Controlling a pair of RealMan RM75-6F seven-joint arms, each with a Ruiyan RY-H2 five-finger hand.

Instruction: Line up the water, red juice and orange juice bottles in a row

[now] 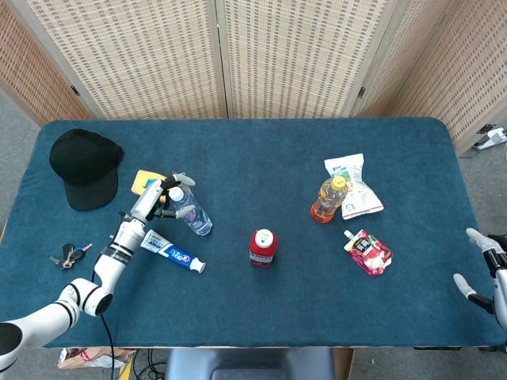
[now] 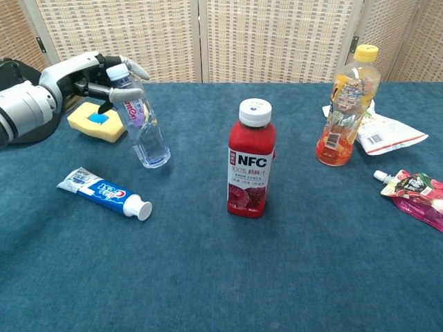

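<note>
The clear water bottle (image 1: 192, 214) (image 2: 143, 128) leans with its cap toward the left and its base just off the blue cloth. My left hand (image 1: 155, 199) (image 2: 88, 76) holds it at the neck, fingers below the cap. The red juice bottle (image 1: 262, 247) (image 2: 250, 166) stands upright mid-table. Further right, the orange juice bottle (image 1: 327, 199) (image 2: 345, 100) stands upright beside a white packet. My right hand (image 1: 485, 275) hangs at the table's right edge with fingers apart, holding nothing.
A toothpaste tube (image 1: 174, 253) (image 2: 104, 192) lies in front of the water bottle, with a yellow sponge (image 1: 146, 182) (image 2: 97, 123) behind it. A black cap (image 1: 85, 166) and keys (image 1: 70, 255) sit far left. A white packet (image 1: 353, 186) and a red pouch (image 1: 369, 252) lie right.
</note>
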